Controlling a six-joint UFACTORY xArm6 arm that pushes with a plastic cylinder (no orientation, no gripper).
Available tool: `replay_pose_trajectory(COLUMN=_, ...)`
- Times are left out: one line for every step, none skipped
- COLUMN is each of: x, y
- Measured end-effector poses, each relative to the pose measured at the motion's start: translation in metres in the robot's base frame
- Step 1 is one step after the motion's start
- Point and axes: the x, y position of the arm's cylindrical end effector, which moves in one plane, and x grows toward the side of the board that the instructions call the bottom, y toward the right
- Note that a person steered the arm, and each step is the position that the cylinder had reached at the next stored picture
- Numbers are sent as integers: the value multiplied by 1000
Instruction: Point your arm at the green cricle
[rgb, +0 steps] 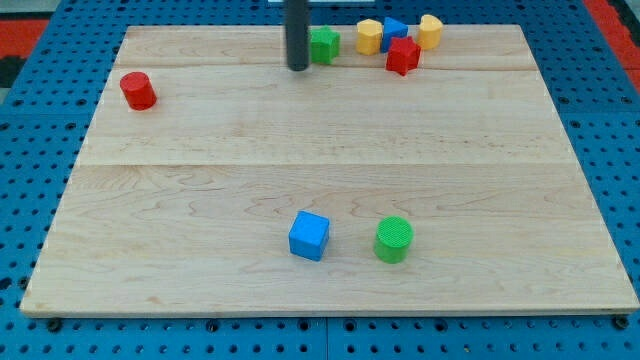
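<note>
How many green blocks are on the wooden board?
2: a green cylinder near the view's bottom, right of the blue cube, and a green block at the top, beside my tip.

Eight small coloured blocks sit on one pale wooden board (200, 120). Two are red: a red cylinder (138, 90) and a red star-like block (403, 55). Two are green: a green cylinder (394, 239) and a green star-like block (324, 44). Two are blue: a blue cube (309, 235) and a partly hidden blue block (395, 29). Two are yellow: one yellow block (369, 36) and another yellow block (430, 31).

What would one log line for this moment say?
my tip: view's top, beside green block | green cylinder: view's bottom, far away | blue cube: left of it
</note>
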Motion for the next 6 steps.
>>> replay_pose_trajectory(x=-30, y=-40)
replay_pose_trajectory(x=-18, y=42)
replay_pose_trajectory(x=25, y=70)
replay_pose_trajectory(x=117, y=121)
replay_pose_trajectory(x=213, y=227)
replay_pose_trajectory(x=298, y=270)
